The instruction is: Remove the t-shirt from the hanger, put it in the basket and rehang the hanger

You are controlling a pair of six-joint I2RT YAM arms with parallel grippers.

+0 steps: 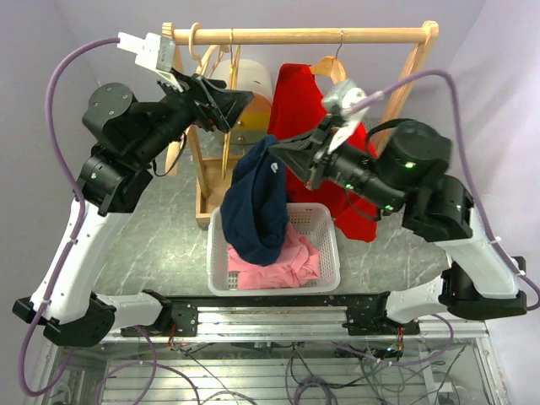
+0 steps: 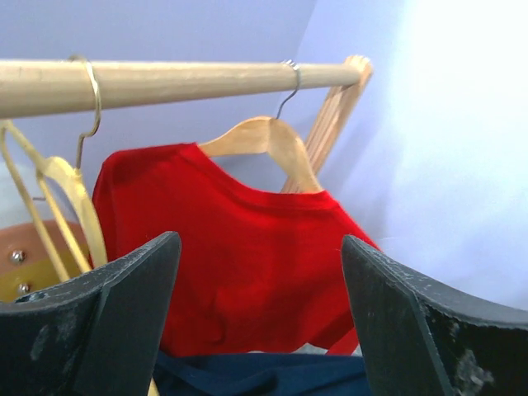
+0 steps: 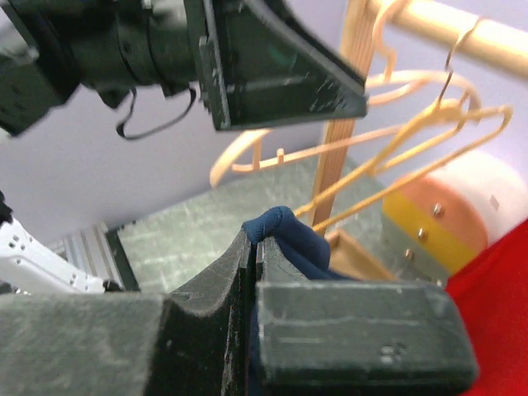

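Your right claw [image 1: 278,145] is clamped on the navy blue t-shirt [image 1: 257,207]; released off-centre, it could snag the white plastic basket [image 1: 316,221]. Your left claw [image 1: 243,99] stands apart.

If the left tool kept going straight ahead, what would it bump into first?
Most likely the red t-shirt on its wooden hanger, which sits right between the fingers of the open left tool in the wrist view. Depth is unclear.

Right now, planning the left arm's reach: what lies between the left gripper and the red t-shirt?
Nothing: the left wrist view shows bare air from left gripper to red t-shirt; empty hangers hang aside.
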